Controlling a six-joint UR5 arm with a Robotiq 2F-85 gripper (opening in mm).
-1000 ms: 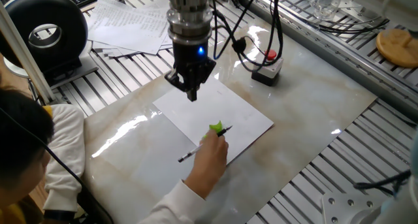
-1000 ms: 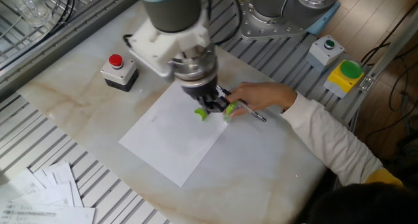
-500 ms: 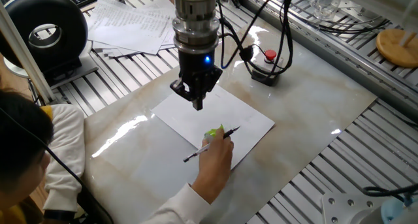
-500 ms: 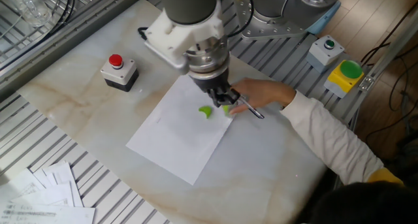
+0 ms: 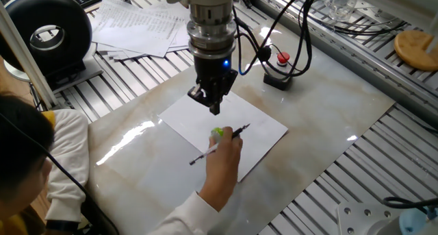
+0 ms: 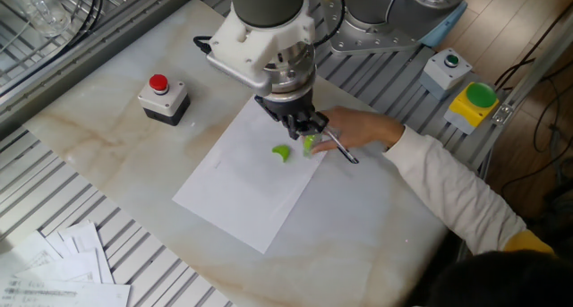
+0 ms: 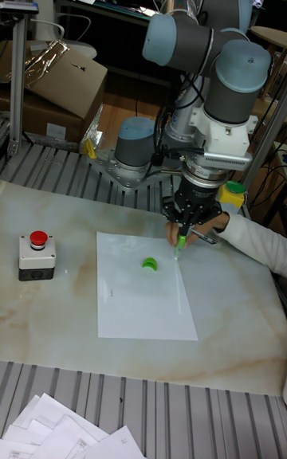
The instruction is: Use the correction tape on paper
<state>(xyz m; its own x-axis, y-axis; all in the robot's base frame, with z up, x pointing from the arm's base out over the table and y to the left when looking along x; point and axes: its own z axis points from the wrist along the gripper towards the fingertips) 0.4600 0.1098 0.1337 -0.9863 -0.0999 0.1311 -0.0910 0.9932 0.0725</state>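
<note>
We honestly can't tell if the gripper (image 6: 305, 131) is open or closed, and its tips block part of the person's hand (image 6: 358, 130).

Bright overhead light fills the room, throwing white glare streaks across the polished marble table (image 5: 130, 135) and soft, short shadows. The paper (image 6: 242, 186) looks nearly blown out. Everything stays sharp; the tall view's background sits dimmer.
</note>
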